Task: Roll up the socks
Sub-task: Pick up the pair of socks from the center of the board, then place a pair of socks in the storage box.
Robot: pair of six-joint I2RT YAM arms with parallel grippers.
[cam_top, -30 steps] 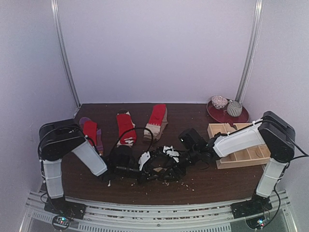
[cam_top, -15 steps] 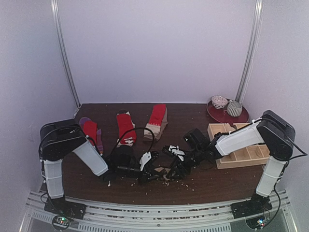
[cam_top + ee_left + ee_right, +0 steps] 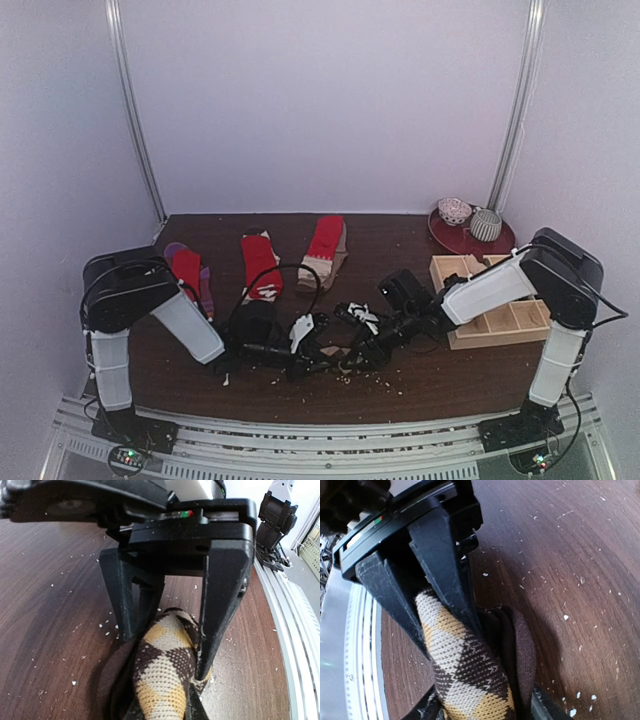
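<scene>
Near the table's front edge the argyle sock runs crosswise, left gripper clamped on one end, right gripper on the other.

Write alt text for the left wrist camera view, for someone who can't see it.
Two black fingers grip a brown-and-beige argyle sock, one on each side, seen from just above. The sock lies on a dark wooden table dotted with pale crumbs, with a metal rail along the right edge.
</scene>
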